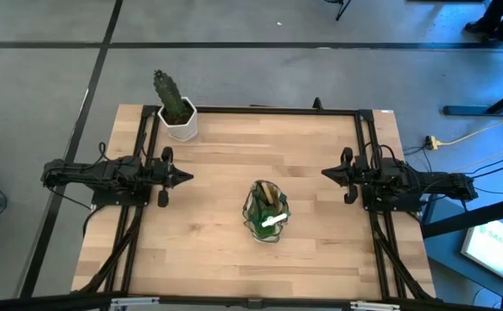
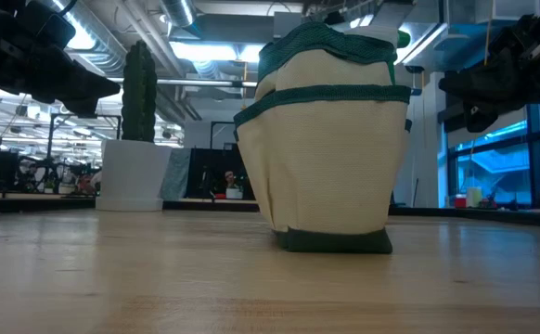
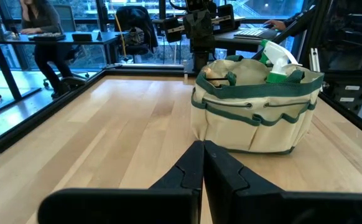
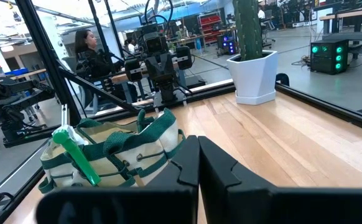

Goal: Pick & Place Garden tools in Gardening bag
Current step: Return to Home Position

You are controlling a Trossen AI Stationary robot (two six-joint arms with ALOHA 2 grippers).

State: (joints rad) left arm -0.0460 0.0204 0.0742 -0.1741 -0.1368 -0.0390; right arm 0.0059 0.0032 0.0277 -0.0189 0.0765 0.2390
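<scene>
where the table lies closest to the low camera, a little toward 6 o'clock of its centre as seen from above, the gardening bag stands upright on the wood, its pale sides banded with green trim. out of its open top leans the spray bottle, green with a white nozzle tipped over the rim. a brown wooden end shows beside it inside the bag; which tool it belongs to cannot be told.

a step farther back, both arms stretch level above the table's two sides. the left gripper sits at the 9 o'clock side and points toward 3 o'clock, its jaws pressed together tip to tip with nothing between them. the right gripper sits at the 3 o'clock side and points toward 9 o'clock, its jaws likewise closed and empty. each is well apart from the bag, which stands between them.

farthest on the table, at the 11 o'clock corner, a cactus stands upright in a white pot.

beyond the table, a person sits at a desk in the left wrist view, and a second person shows in the right wrist view.
</scene>
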